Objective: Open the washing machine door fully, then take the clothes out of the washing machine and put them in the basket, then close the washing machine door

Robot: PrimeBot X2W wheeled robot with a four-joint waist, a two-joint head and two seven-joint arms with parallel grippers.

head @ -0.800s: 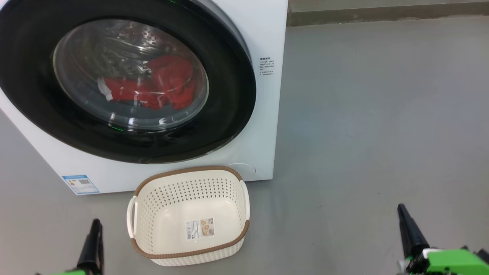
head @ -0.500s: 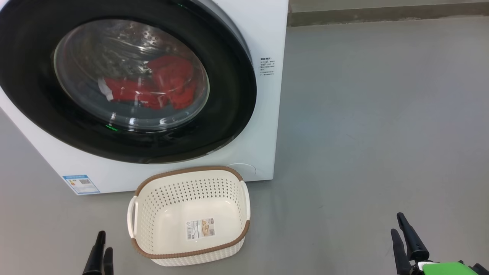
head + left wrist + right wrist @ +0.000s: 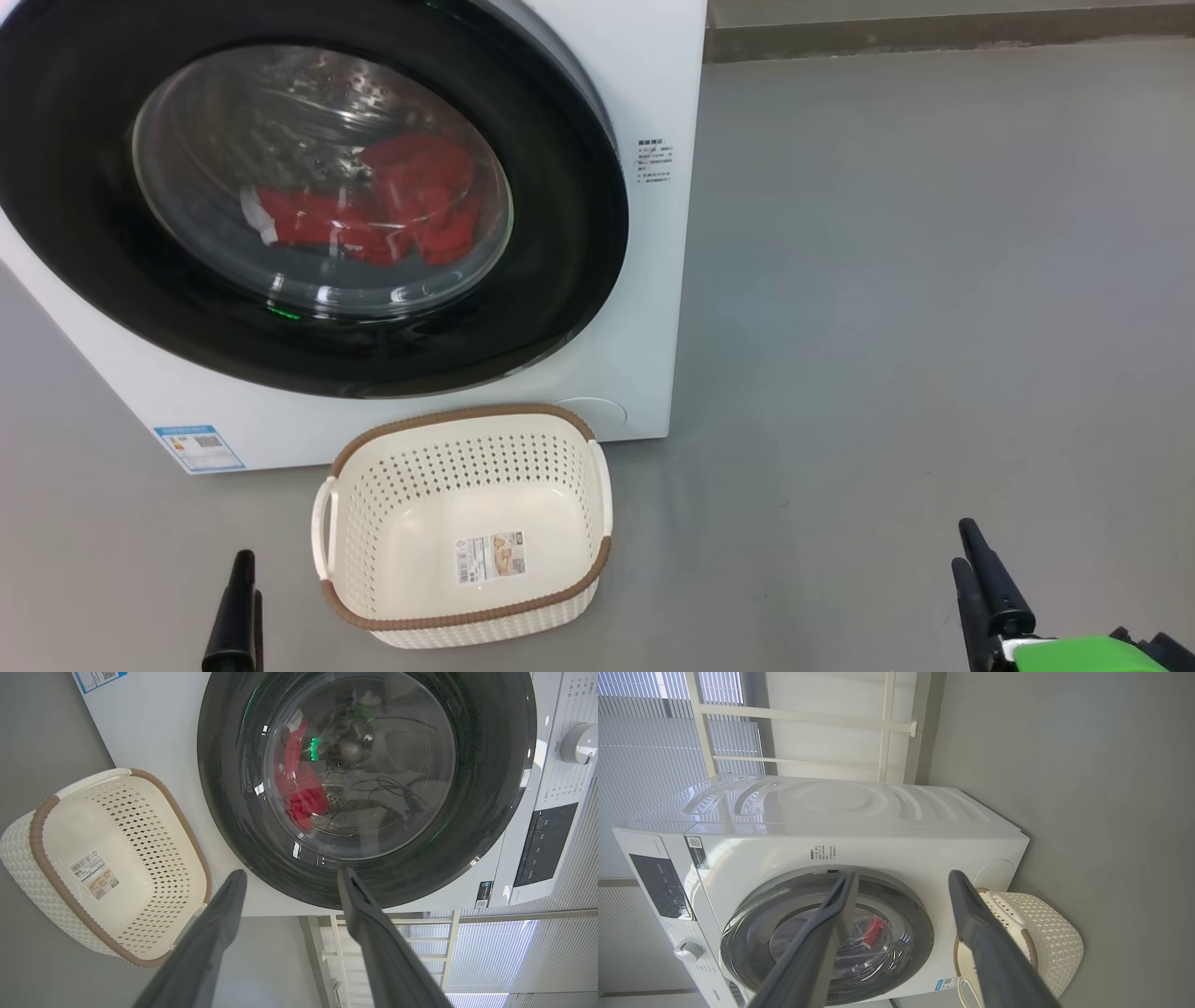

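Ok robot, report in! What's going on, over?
Left gripper and right gripper open, empty. Door shut, clothes inside. Basket empty, below door; nothing else in the way.

washing machine door (image 3: 560, 243) shut; red clothes (image 3: 411, 201) behind its glass (white trim at left). cream basket (image 3: 467, 416) on grey floor (image 3: 934, 327), just before the washing machine (image 3: 653, 308), label (image 3: 488, 557) inside. left gripper (image 3: 248, 574) lower left, right gripper (image 3: 962, 543) lower right, both clear of the basket.

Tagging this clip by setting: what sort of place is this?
Probably a laundry corner or test room: a white front-loading washing machine on bare grey floor, a cream basket before it.
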